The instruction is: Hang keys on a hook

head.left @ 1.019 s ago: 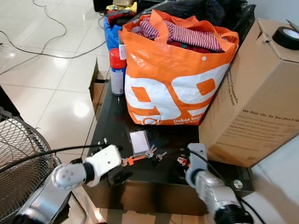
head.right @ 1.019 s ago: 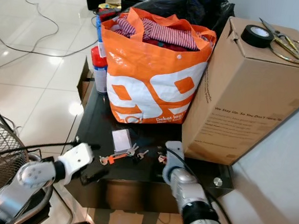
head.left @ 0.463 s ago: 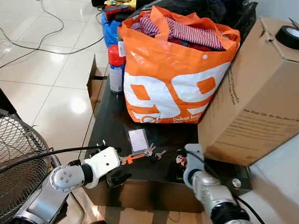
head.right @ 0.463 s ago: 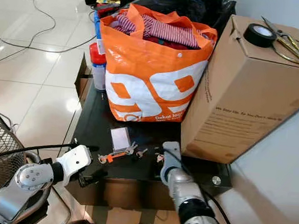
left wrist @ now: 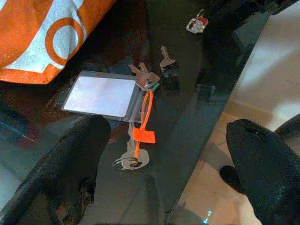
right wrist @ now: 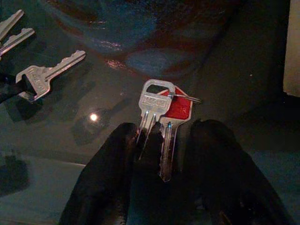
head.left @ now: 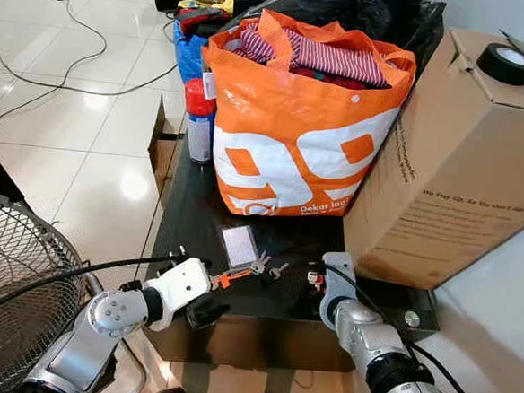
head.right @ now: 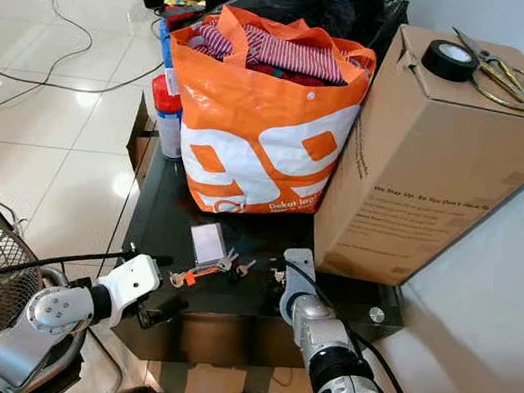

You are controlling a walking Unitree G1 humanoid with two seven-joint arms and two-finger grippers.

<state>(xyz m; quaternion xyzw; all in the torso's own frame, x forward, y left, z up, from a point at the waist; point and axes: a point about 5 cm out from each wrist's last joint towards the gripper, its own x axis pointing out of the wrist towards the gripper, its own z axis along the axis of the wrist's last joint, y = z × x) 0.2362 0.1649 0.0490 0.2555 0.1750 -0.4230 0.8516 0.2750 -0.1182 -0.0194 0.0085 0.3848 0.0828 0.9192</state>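
Note:
A small key bunch with a red tag [right wrist: 161, 105] lies on the black glass table [head.left: 188, 218], near the front edge and close to the cardboard box. My right gripper [right wrist: 159, 187] is low over it, open, with one black finger on each side of the key blades. Further left lie a loose key [head.left: 277, 270], a bunch with an orange tag [left wrist: 143, 122] and a clear card holder [head.left: 239, 244]. My left gripper [left wrist: 168, 164] hangs wide open at the table's front edge, just short of the orange-tag keys and touching nothing.
A full orange shopping bag [head.left: 303, 127] stands at the middle of the table and a big cardboard box [head.left: 453, 165] at the right, with a tape roll [head.left: 508, 63] on top. A red-capped spray can [head.left: 198, 120] is beside the bag. A wire fan [head.left: 13, 278] stands at my left.
The view has shifted slightly. My right gripper is still over the red-tag keys. The left gripper stays about where it was.

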